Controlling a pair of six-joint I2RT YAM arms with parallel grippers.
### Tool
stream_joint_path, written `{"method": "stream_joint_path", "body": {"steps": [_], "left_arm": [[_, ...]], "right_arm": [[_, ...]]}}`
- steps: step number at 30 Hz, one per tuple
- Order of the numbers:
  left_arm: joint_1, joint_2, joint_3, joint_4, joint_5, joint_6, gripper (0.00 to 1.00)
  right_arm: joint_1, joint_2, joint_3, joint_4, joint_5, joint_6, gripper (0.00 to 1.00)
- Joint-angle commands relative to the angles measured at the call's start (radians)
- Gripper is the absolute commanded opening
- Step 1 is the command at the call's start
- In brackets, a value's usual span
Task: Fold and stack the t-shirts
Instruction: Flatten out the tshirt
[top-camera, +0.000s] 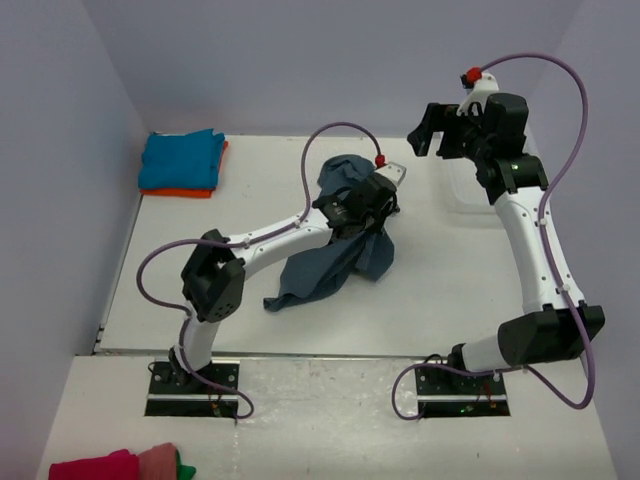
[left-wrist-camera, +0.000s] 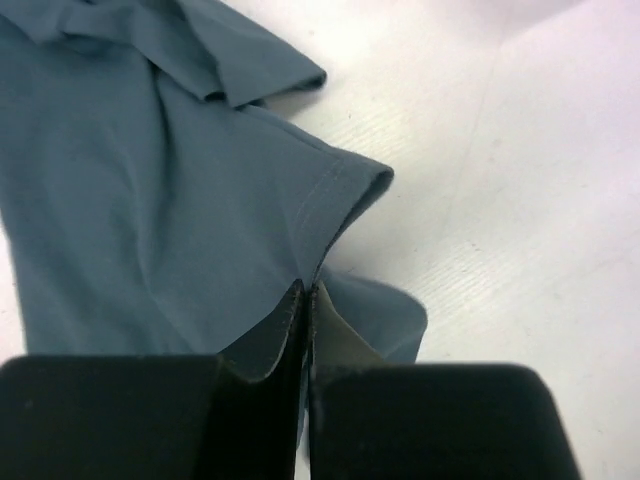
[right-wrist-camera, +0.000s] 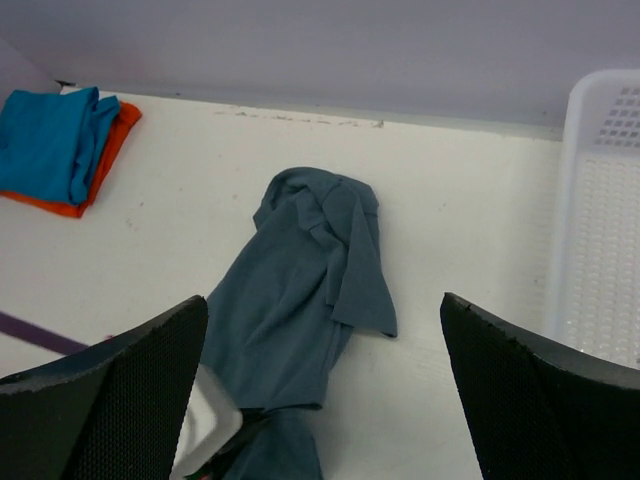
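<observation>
**While the right gripper (top-camera: 432, 135) hangs wide apart, the left gripper (left-wrist-camera: 305, 292) is clamped on the slate-blue t-shirt (top-camera: 335, 262)**

Where the white desk (top-camera: 450, 290) shows bare, it is mostly the right half and the near strip. The slate-blue t-shirt lies crumpled about mid-desk, bunched at the far end and looser toward the near left. It is not folded: creases run all over, and one short sleeve with a stitched hem sticks out sideways in the left wrist view. The white mesh basket (right-wrist-camera: 600, 220) sits at the far right of the desk, apart from the shirt, with bare desk between. In the far-left corner the turquoise t-shirt (top-camera: 180, 158) lies folded on top of the orange t-shirt (top-camera: 190, 192). Only an orange rim shows at the stack's near and right edges. The stack is well apart from the slate-blue shirt.

The left arm reaches in over the middle of the shirt. Its fingers are pressed together, with a pinch of fabric caught between the tips just beside the sleeve hem, and the cloth creases toward them. The right arm is raised over the far right of the desk near the basket, fingers apart, nothing between them, touching nothing.

Smallest item: a pink-red cloth bundle (top-camera: 110, 467) on the near ledge, left of the left arm's base.
</observation>
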Motion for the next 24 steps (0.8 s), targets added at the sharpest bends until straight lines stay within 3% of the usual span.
{"method": "stream_joint_path", "body": {"steps": [1,8,12,17,19,23,24], "left_arm": [[-0.009,-0.128,-0.049,0.051,-0.026,-0.021,0.0],[-0.022,-0.31,-0.213,0.031,-0.08,-0.107,0.0],[-0.015,-0.422,-0.324,-0.071,-0.24,-0.187,0.0],[0.011,-0.435,-0.368,-0.228,-0.375,-0.271,0.0],[0.031,-0.449,-0.401,-0.239,-0.408,-0.296,0.04],[0.102,-0.456,-0.476,-0.185,-0.325,-0.291,0.1],[0.111,-0.45,-0.482,-0.168,-0.318,-0.291,0.2]], "right_arm": [[0.01,-0.01,-0.002,0.022,-0.039,0.011,0.99],[0.053,0.016,0.012,-0.012,-0.03,0.011,0.99],[0.092,0.068,0.018,-0.082,0.035,0.034,0.99],[0.124,0.062,-0.115,-0.059,0.063,0.109,0.99],[0.151,0.053,-0.161,-0.049,0.073,0.111,0.99],[0.184,0.036,-0.218,-0.052,0.089,0.123,0.99],[0.187,0.03,-0.236,-0.049,0.08,0.135,0.99]]}}
